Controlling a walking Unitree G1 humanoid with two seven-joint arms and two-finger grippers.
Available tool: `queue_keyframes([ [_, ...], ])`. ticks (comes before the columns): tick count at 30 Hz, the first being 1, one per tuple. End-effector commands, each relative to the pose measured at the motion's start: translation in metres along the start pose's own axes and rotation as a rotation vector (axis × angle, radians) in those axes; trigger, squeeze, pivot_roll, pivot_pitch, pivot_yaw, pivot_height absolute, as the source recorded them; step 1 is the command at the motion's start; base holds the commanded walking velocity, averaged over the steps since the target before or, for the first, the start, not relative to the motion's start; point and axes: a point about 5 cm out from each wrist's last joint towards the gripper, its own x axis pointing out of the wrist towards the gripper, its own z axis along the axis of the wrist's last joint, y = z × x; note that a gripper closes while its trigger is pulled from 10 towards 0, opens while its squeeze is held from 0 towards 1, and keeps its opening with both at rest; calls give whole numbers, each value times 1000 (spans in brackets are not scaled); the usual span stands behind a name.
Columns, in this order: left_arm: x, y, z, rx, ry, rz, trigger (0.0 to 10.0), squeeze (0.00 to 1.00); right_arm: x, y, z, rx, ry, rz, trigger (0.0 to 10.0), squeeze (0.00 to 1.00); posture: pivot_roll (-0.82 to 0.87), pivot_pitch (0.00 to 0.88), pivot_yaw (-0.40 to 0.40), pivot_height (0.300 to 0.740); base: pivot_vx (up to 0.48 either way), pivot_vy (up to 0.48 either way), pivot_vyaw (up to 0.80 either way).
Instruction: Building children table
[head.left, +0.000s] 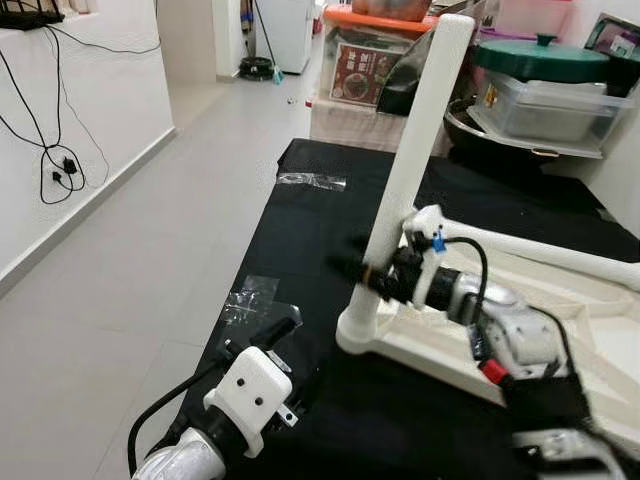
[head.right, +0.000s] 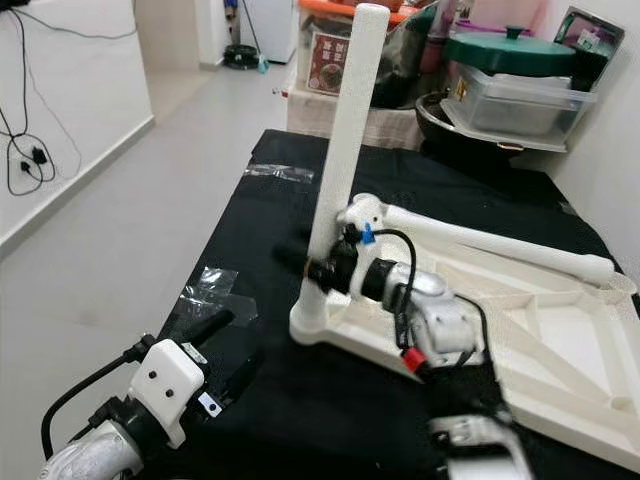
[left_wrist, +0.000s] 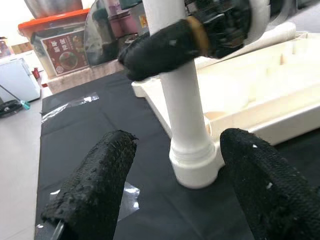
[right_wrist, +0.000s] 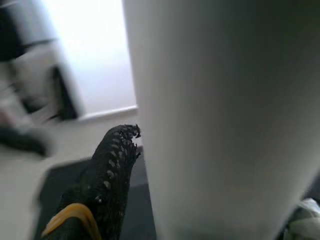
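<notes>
My right pincer (head.left: 368, 272) is open around the upright leg (head.left: 420, 150), low on its shaft, at the near-left corner of the upturned tabletop (head.left: 560, 340) on the black mat (head.left: 300, 230). My left pincer (head.left: 262, 338) hangs wide near-left, aimed at the leg's socket (left_wrist: 192, 162). I judge the leg is being seated: I should keep it vertical, press straight down, and steady the base with my left. I count two legs, one standing, one lying (head.left: 540, 250) across the tabletop's far side, and one tabletop.
</notes>
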Motion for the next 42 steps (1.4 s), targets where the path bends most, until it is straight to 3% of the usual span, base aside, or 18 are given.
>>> queue_keyframes([
  [1,-1,-3,1,-2,5,-10,10000,0,10,8,-8,23,32,106,10000,0,132,0,-147,740,0,0,0],
  [2,-1,-5,2,-7,7,-15,10000,0,12,6,-10,22,46,120,7961,0,132,7,-144,740,0,0,0],
  [3,-2,-7,2,-13,10,-18,10000,0,13,4,-10,24,52,142,0,0,137,5,-147,740,0,0,0],
  [8,-2,-8,1,-15,17,-21,10000,0,23,-8,-7,-24,30,23,0,0,137,9,-145,740,0,0,0],
  [14,-3,-7,-2,-14,28,-13,10000,0,24,-13,-4,9,-63,-114,0,0,134,9,-147,740,0,0,0],
  [16,-3,-6,-3,-8,34,-8,10000,0,22,-23,-4,52,-131,-379,0,0,132,9,-146,740,0,0,0],
  [17,-3,-6,-3,-8,34,-8,10000,0,22,-23,-4,52,-131,-379,0,0,132,9,-146,740,0,0,0],
  [20,-4,-4,-4,-5,41,4,10000,0,11,-35,-12,104,-133,-817,0,0,127,11,-146,740,0,0,0],
  [21,-4,-4,-4,-2,41,4,10000,0,-2,-37,-21,125,-90,-1059,0,0,128,12,-149,740,0,0,0],
  [23,-4,-4,-4,-2,41,4,10000,0,-2,-37,-21,125,-90,-1059,0,0,128,12,-149,740,0,0,0],
  [25,-3,-3,-4,-2,41,8,10000,0,-24,-30,-34,150,-28,-1420,0,0,129,15,-149,740,0,0,0],
  [26,-3,-3,-4,-2,41,8,10000,0,-24,-30,-34,150,-28,-1420,0,0,129,15,-149,740,0,0,0],
  [27,-3,-3,-3,8,40,6,10000,0,-28,-22,-36,178,-25,-1529,0,0,132,11,-149,740,0,0,0],
  [35,-3,-2,-4,22,41,3,10000,0,-3,0,-39,292,1,-1583,0,0,133,13,-148,740,0,0,0],
  [36,-3,-2,-4,23,42,3,10000,0,11,1,-32,286,-99,-1475,10000,0,133,11,-149,740,0,0,0],
  [39,-3,-2,-4,23,42,4,10000,0,16,1,-28,270,-146,-1425,10000,0,133,10,-149,740,0,0,0],
  [40,-3,-2,-4,23,42,5,10000,0,17,1,-22,218,-188,-1390,10000,1000,127,12,-142,740,0,0,0],
  [42,-3,-2,-4,23,42,5,10000,0,17,1,-22,218,-188,-1390,10000,1000,127,12,-142,740,0,0,0],
])
